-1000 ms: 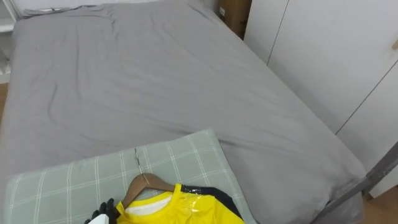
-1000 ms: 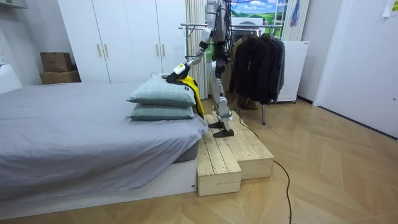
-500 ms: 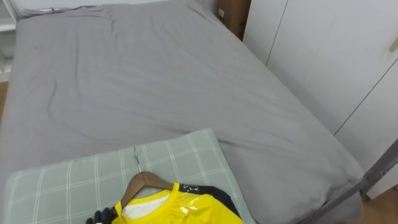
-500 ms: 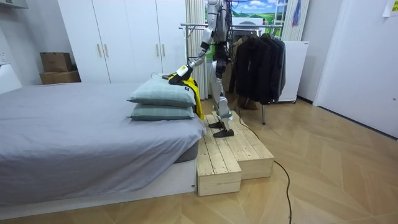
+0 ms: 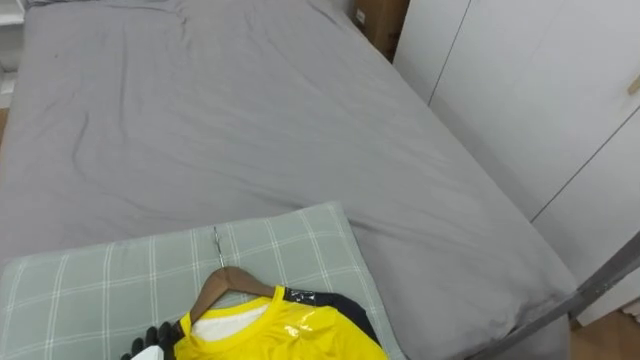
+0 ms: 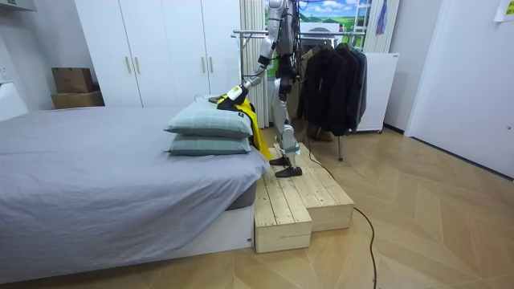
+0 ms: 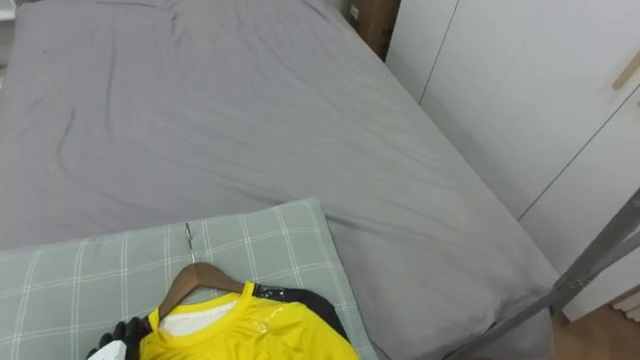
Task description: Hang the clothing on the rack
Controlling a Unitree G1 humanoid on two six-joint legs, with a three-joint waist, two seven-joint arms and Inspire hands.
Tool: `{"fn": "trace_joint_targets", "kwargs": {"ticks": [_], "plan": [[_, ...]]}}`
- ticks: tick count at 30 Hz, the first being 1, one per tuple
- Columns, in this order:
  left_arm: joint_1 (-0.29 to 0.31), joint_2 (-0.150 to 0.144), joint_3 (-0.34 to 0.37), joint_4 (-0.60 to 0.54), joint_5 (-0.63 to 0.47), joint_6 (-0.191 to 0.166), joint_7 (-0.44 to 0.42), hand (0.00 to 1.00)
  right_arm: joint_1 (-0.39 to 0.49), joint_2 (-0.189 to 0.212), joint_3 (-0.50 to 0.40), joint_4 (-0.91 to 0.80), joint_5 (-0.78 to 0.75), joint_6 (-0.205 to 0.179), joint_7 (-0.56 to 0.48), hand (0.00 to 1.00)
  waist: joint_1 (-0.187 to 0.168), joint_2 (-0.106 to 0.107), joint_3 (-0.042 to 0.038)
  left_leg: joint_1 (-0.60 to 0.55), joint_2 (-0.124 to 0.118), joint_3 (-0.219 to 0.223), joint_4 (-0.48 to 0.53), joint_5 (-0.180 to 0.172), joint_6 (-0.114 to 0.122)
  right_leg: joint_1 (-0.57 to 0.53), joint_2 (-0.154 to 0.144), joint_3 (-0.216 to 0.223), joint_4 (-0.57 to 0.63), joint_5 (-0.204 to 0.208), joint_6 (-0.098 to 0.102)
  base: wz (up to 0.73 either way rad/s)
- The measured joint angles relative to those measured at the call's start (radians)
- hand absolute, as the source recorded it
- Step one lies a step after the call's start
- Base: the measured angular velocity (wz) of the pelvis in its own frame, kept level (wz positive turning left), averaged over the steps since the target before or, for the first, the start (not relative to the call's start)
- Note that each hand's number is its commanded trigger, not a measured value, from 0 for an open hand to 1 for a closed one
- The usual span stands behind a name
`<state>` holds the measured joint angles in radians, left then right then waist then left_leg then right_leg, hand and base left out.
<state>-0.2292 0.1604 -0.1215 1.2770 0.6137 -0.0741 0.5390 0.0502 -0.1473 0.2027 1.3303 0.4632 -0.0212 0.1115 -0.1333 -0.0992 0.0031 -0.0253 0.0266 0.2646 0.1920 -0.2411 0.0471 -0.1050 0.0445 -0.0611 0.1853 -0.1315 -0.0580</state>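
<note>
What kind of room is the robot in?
Most likely a bedroom. There is a big bed with a grey sheet and two pillows stacked on it. White wardrobes stand along the wall, and dark coats hang on a clothes rail.

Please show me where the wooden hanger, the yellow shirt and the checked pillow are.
wooden hanger [image 5: 230, 276], left eye view, on its wooden top below the hook.
yellow shirt [image 5: 290, 335], left eye view, on the chest cloth.
checked pillow [image 5: 90, 290], left eye view, on its bare top.
</note>
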Motion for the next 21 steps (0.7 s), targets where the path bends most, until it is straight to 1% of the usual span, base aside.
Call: {"fn": "trace_joint_targets", "kwargs": {"ticks": [4, 7, 8, 9, 10, 11, 12, 13, 14, 15, 18, 20, 21], "plan": [[-0.007, 0.006, 0.000, 0.000, -0.002, 0.002, -0.001, 0.00, -0.007, -0.001, 0.022, 0.002, -0.001, -0.001, 0.001, 0.00, -0.002, -0.004, 0.0004, -0.009, 0.001, 0.000, 0.006, 0.000, 0.000, -0.006, 0.000, 0.000, 0.002, 0.003, -0.001, 0.00], [-0.036, 0.012, -0.007, 0.004, -0.042, 0.000, 0.007, 0.00, -0.034, -0.004, 0.046, 0.008, -0.001, -0.002, 0.001, 0.00, -0.011, -0.008, 0.0017, -0.056, 0.003, 0.000, 0.023, 0.006, 0.004, -0.047, -0.002, -0.002, 0.008, 0.016, -0.003, 0.00], [-0.052, 0.017, -0.020, 0.021, -0.067, -0.003, 0.013, 0.05, -0.043, -0.004, 0.051, 0.009, -0.001, -0.003, 0.001, 0.00, -0.015, -0.010, 0.0041, -0.072, 0.005, -0.001, 0.035, 0.006, 0.004, -0.058, -0.002, -0.004, 0.008, 0.021, -0.004, 0.00], [-0.059, 0.020, -0.022, 0.025, -0.077, -0.005, 0.015, 0.11, -0.047, -0.004, 0.053, 0.010, -0.001, -0.002, 0.001, 0.00, -0.019, -0.010, 0.0048, -0.078, 0.006, -0.001, 0.039, 0.006, 0.005, -0.061, -0.001, -0.005, 0.008, 0.023, -0.005, 0.00], [-0.075, 0.022, -0.022, 0.040, -0.097, -0.005, 0.016, 0.34, -0.056, -0.004, 0.059, 0.010, -0.001, -0.002, 0.001, 0.00, -0.027, -0.010, 0.0054, -0.092, 0.008, -0.003, 0.048, 0.006, 0.005, -0.070, -0.001, -0.008, 0.007, 0.028, -0.006, 0.00], [-0.085, 0.022, -0.022, 0.047, -0.106, -0.004, 0.016, 0.51, -0.060, -0.004, 0.060, 0.010, -0.001, -0.001, 0.001, 0.00, -0.028, -0.010, 0.0069, -0.096, 0.009, -0.002, 0.048, 0.006, 0.005, -0.073, -0.001, -0.008, 0.006, 0.031, -0.006, 0.00], [-0.104, 0.022, -0.021, 0.061, -0.115, 0.001, 0.016, 0.70, -0.069, -0.004, 0.060, 0.011, -0.001, 0.000, 0.000, 0.00, -0.029, -0.007, 0.0116, -0.104, 0.011, -0.001, 0.049, 0.006, 0.005, -0.077, 0.000, -0.009, 0.003, 0.037, -0.008, -0.04], [-0.119, 0.023, -0.020, 0.072, -0.124, 0.002, 0.016, 0.70, -0.073, -0.005, 0.060, 0.011, -0.001, 0.000, 0.000, 0.00, -0.030, -0.006, 0.0160, -0.108, 0.012, 0.001, 0.048, 0.008, 0.006, -0.081, 0.001, -0.011, 0.002, 0.041, -0.009, 0.00], [-0.131, 0.026, -0.017, 0.076, -0.132, 0.003, 0.017, 0.88, -0.073, -0.005, 0.059, 0.011, -0.001, 0.000, -0.001, 0.00, -0.030, -0.005, 0.0171, -0.115, 0.012, 0.002, 0.048, 0.011, 0.005, -0.089, 0.000, -0.012, 0.003, 0.042, -0.011, 0.00], [-0.137, 0.030, -0.017, 0.076, -0.133, 0.004, 0.019, 0.99, -0.073, -0.006, 0.059, 0.011, -0.001, 0.000, -0.002, 0.00, -0.031, -0.005, 0.0171, -0.120, 0.012, 0.002, 0.048, 0.013, 0.005, -0.094, 0.000, -0.011, 0.003, 0.044, -0.012, 0.00], [-0.173, 0.055, -0.008, 0.075, -0.155, 0.005, 0.031, 1.00, -0.079, -0.006, 0.059, 0.007, -0.001, 0.001, -0.007, 0.00, -0.030, -0.005, 0.0177, -0.149, 0.012, 0.009, 0.047, 0.025, 0.003, -0.126, 0.001, -0.002, 0.003, 0.054, -0.016, -0.06], [-0.200, 0.077, 0.009, 0.070, -0.191, 0.008, 0.042, 1.00, -0.082, -0.006, 0.058, 0.003, -0.001, 0.001, -0.013, 0.00, -0.033, -0.002, 0.0187, -0.166, 0.012, 0.011, 0.046, 0.032, 0.003, -0.146, 0.001, 0.001, 0.002, 0.060, -0.018, -0.04], [-0.205, 0.080, 0.012, 0.069, -0.192, 0.010, 0.044, 1.00, -0.082, -0.006, 0.058, 0.003, -0.002, 0.001, -0.013, 0.00, -0.033, 0.000, 0.0180, -0.171, 0.012, 0.011, 0.045, 0.033, 0.003, -0.150, 0.001, 0.002, 0.003, 0.060, -0.019, 0.00]]}}
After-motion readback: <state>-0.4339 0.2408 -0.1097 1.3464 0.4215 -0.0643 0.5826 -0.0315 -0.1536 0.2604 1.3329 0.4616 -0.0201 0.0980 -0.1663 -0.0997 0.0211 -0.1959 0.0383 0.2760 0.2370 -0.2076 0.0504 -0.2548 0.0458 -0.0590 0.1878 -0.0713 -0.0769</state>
